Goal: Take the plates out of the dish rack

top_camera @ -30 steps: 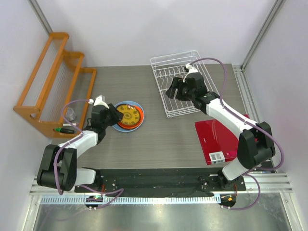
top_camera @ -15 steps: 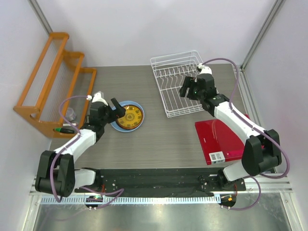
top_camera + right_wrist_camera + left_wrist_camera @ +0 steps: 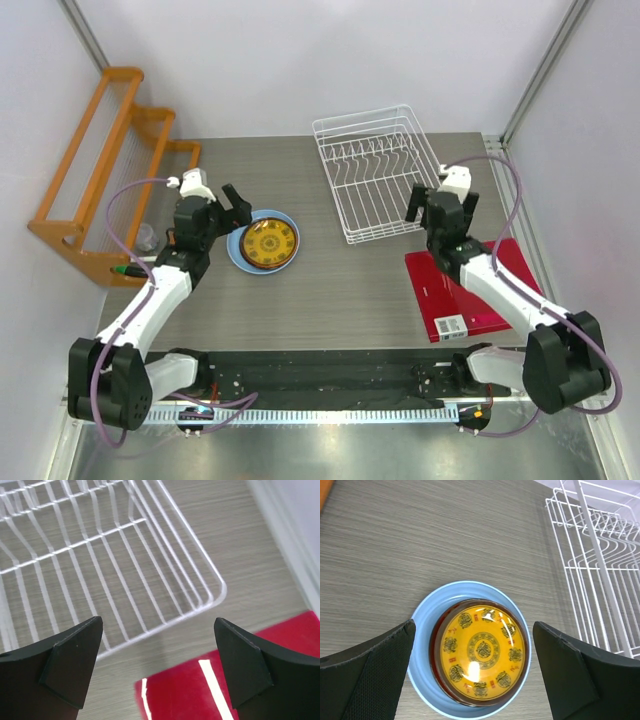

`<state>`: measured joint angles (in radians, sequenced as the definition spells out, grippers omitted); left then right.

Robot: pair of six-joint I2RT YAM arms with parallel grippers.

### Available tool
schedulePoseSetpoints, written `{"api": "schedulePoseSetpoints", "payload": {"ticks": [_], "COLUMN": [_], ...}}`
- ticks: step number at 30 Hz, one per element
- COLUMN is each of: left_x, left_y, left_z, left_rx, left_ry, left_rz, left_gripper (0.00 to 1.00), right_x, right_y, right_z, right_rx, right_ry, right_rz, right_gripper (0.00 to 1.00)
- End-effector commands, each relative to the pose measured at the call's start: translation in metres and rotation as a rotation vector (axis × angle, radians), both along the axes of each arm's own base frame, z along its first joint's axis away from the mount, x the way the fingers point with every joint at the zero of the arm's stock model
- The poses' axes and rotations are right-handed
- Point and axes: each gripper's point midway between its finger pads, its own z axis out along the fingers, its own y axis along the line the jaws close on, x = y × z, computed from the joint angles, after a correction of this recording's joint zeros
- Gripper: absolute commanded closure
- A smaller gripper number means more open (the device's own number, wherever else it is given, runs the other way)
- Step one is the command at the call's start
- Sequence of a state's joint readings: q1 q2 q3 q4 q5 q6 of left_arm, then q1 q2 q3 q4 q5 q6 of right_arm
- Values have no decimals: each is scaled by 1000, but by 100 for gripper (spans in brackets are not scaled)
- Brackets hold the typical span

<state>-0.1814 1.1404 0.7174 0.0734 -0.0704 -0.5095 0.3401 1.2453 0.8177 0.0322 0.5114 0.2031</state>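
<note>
Glossy yellow patterned plate (image 3: 483,652) atop blue plate (image 3: 422,630)

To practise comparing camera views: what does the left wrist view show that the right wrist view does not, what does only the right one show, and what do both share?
Only the left wrist: the yellow patterned plate stacked on the light blue plate. Only the right wrist: the red book. Both: the white dish rack and the grey table.
</note>
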Motion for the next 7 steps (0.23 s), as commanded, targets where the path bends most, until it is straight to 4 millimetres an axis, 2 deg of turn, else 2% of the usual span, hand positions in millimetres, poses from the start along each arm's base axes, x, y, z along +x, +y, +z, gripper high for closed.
{"api": "schedulePoseSetpoints", "payload": {"ticks": [1, 2, 3, 4, 5, 7], "left_x": [5, 5, 8, 7, 8, 10], "left_y": [14, 15, 16, 20, 21, 22], "left_z": [13, 11, 13, 6, 5, -2], "left_rx": [94, 104, 113, 131, 135, 166], "left_ry": [-55, -58, -79, -72, -83, -86], "left_rz": [32, 32, 35, 46, 52, 44], "left_gripper": [0, 1, 1, 1, 0, 1], "right_x": [-10, -19, -19, -22, -29, -30], "right_y": [-35, -42, -45, -49, -54, -60], "right_z": [14, -6, -2, -7, -23, -24], "right_rx": [-51, -92, -90, -96, -130, -124], "right_ry": [-179, -151, -198, -208, -184, -218], "right_rz": [-158, -169, -182, -203, -211, -252], "right_gripper": [0, 0, 0, 0, 0, 0]}}
